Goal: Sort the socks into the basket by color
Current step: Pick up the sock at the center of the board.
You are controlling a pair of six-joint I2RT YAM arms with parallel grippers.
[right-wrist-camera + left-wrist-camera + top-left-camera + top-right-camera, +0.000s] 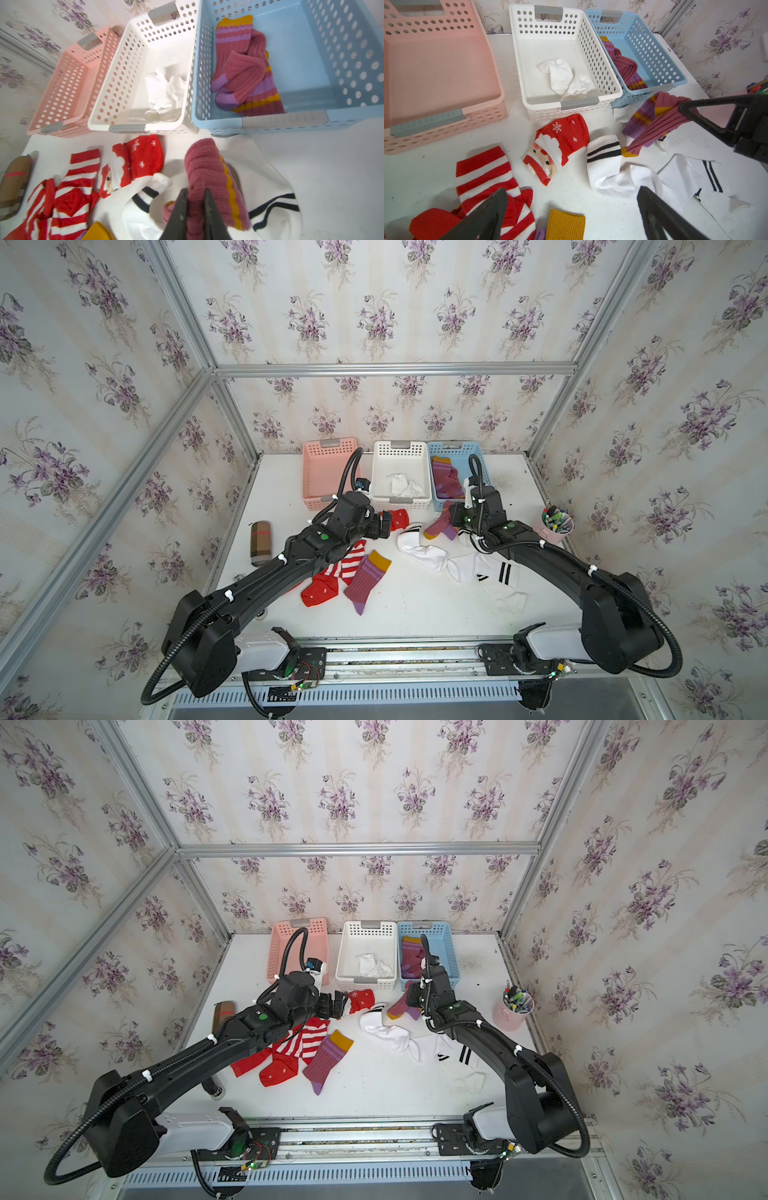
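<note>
Currently, three perforated plastic baskets occupy the table (415, 614): pink basket (324, 477), white basket (399, 466), blue basket (455, 452). Right pincer (195, 193) pinches one maroon ribbed sock (203, 162); left pincer (572, 191) stands spread.

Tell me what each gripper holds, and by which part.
Right gripper: the maroon ribbed sock, pinched across its ribbed middle. Left gripper: nothing, jaws open.

Lab test booth: aluminium frame (395, 369), wallpapered panels (374, 315)
</note>
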